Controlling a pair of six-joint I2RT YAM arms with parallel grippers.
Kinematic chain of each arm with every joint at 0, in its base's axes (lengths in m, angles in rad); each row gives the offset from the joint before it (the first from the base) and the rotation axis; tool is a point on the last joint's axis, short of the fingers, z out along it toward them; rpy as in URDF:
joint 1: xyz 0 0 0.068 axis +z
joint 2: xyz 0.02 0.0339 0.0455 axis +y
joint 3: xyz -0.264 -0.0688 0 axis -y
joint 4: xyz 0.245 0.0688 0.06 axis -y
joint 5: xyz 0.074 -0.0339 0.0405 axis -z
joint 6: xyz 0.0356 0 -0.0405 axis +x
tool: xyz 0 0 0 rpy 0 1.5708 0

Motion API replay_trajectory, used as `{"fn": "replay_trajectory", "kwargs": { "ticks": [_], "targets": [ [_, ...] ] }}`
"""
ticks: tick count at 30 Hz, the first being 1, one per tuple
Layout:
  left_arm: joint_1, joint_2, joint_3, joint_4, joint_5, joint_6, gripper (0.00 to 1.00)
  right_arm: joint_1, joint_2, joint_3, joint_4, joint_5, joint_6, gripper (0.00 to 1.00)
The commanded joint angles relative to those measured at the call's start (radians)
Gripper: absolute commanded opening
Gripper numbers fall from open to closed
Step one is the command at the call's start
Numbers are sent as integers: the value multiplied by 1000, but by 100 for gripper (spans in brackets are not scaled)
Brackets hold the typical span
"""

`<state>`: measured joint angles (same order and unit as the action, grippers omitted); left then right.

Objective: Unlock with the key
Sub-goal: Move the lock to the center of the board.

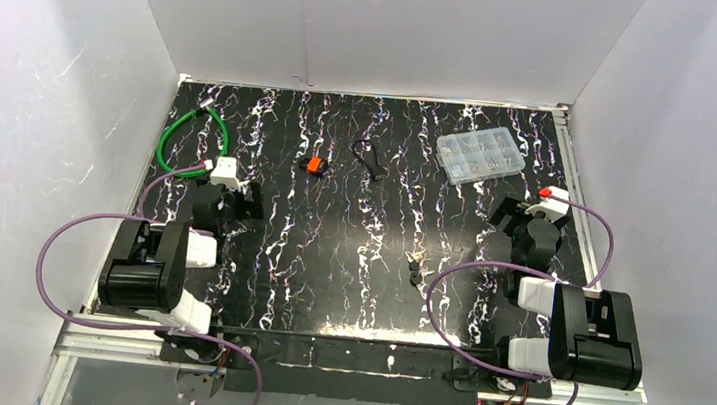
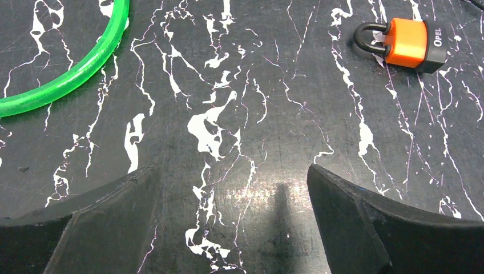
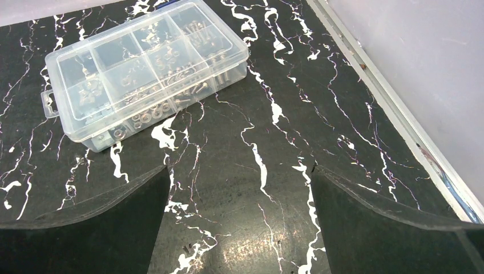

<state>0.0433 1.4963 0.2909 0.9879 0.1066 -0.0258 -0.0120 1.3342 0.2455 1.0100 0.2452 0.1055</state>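
Top external view: unlocking not begun. Left gripper point(image 2: 234, 174) and right gripper point(image 3: 240, 174) hang released, empty. Next: grasp the probable key point(image 1: 415, 266), well apart from the padlock point(image 1: 314, 165).

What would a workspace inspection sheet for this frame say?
Surface: black marbled tabletop, white veining.
Job's things: orange padlock lying flat, untouched; small dark item near the right arm, perhaps the key, too small to tell.
Clutter: green hoop; clear compartment box of small hardware; black wire loop.
Hands: left hand open, empty; right hand open, empty.
Cables: purple cables looping off both arms.
Surroundings: white walls on three sides.
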Motion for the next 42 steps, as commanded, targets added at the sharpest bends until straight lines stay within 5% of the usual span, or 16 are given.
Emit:
{"fn": "replay_trajectory", "kwargs": {
  "ticks": [1,6,10,14,17,23,28,42],
  "targets": [
    [-5,-9,13,7,-12,9,99,-3,1,-2,25,20,3,100],
    [-5,-8,16,4,10,18,99,-3,-25,2,-8,38,9,100],
    [1,-45,28,-30,162,73,99,-3,-125,151,-372,70,34,100],
    [3,-58,416,-750,308,134,99,-3,-84,473,-940,101,172,100],
    [3,35,738,-1183,339,175,99,-3,-64,574,-1084,14,215,100],
    [3,69,1047,-1483,314,186,99,-27,-213,565,-1163,-83,640,100],
    [1,266,1434,-1822,348,100,99,-31,-261,572,-1068,-396,592,100],
    [-240,562,1711,-1837,57,107,99,364,-217,764,-1275,-1,386,95]
  ]
}}
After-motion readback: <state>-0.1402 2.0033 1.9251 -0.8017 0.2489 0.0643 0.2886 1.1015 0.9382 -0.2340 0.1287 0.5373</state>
